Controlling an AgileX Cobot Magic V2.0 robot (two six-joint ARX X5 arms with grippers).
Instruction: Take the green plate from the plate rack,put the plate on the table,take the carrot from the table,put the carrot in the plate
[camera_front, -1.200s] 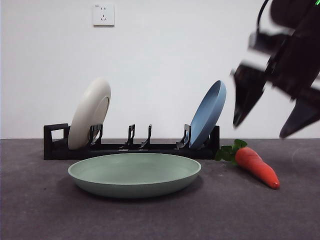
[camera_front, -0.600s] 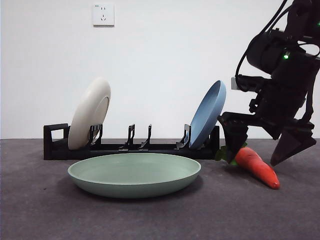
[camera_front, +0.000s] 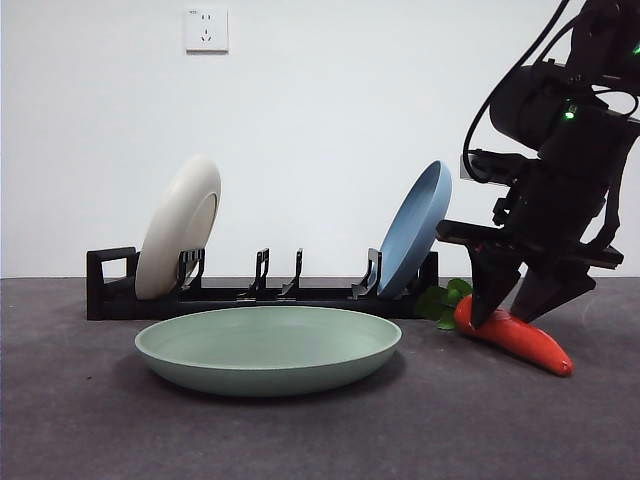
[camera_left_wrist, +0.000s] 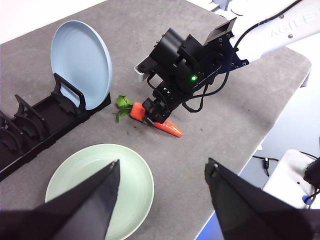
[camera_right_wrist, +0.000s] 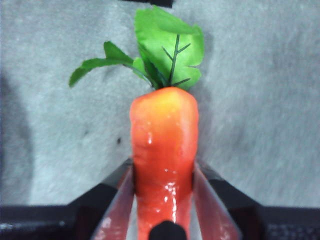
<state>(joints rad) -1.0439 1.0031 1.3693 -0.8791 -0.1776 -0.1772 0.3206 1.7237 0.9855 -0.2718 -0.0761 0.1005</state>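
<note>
Behind your table stood a plain white wall (camera_front: 320, 120), evenly lit, with a white socket (camera_front: 207, 30) mounted high on it. You had a white unit (camera_left_wrist: 295, 172) with black cables (camera_left_wrist: 264, 161) on the floor past the table's edge. Light was soft, shadows faint.

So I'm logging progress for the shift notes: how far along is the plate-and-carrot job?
Done: the green plate lies flat on the table, out of the plate rack. In hand: the right gripper has its jaws closed against the carrot, which lies on the table beside the plate. Left: lift the carrot and set it in the plate. The left gripper hangs open above.
</note>
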